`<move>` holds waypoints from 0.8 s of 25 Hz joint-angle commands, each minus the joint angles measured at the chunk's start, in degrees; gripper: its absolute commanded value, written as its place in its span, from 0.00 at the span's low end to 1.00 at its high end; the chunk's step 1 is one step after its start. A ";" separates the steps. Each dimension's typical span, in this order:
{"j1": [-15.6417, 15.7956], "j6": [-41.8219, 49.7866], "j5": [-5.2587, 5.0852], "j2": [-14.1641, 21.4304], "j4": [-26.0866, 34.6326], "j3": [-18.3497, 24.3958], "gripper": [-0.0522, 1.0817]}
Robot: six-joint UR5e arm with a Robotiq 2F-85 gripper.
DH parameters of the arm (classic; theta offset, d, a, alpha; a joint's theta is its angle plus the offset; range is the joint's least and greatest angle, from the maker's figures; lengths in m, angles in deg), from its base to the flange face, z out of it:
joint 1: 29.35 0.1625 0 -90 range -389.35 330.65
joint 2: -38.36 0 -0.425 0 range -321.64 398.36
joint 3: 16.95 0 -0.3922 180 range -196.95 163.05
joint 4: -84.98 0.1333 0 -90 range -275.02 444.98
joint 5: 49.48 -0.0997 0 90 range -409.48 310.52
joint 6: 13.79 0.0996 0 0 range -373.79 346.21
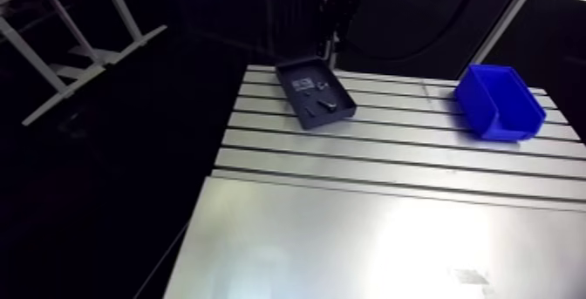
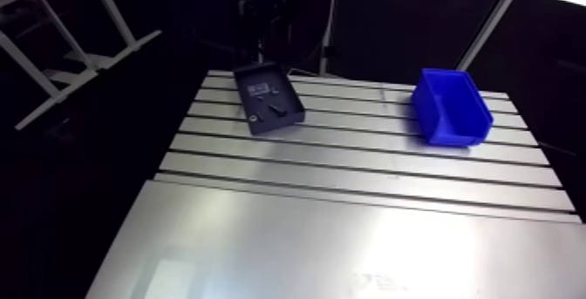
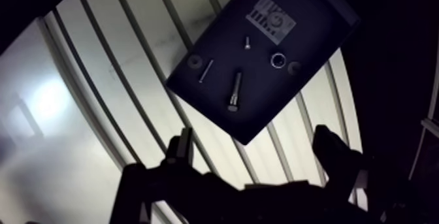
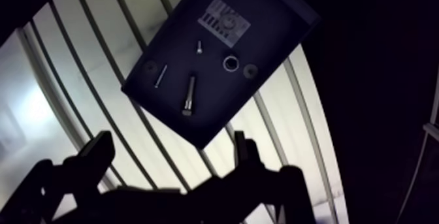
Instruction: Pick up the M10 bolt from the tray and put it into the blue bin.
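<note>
My gripper (image 3: 255, 153) wide open, empty. Bolt (image 3: 234, 91) at 12 o'clock in tray (image 3: 313, 44); pin (image 3: 206, 70) nearby, could grab wrong pt.

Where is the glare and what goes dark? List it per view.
Arm view: a broad glare washes the near plate of the table; the blue bin is well lit, the parts in the tray hardly show. Wrist view: a glare patch on the table away from the tray, slots bend into curves, the open gripper is a black silhouette, the M10 bolt shows pale.
</note>
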 commanded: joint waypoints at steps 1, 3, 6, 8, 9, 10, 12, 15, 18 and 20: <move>0.91 4.44 1.84 -2.68 -1.22 -0.03 0.15; 1.00 4.53 1.93 -3.47 -2.19 -0.03 0.18; 1.00 5.15 1.93 -4.62 -3.24 -0.03 0.27; 1.08 5.15 1.75 -5.06 -3.33 -0.03 0.31; 1.08 5.15 1.66 -5.32 -3.42 -0.03 0.33; 1.17 5.15 1.66 -5.76 -3.33 -0.03 0.35; 1.17 5.15 1.49 -6.02 -3.42 -0.12 0.37; 1.26 5.50 1.22 -6.20 -3.42 -0.65 0.40; 1.26 6.11 1.40 -6.29 -3.51 -1.26 0.46; 1.26 6.29 1.40 -6.29 -3.51 -1.70 0.46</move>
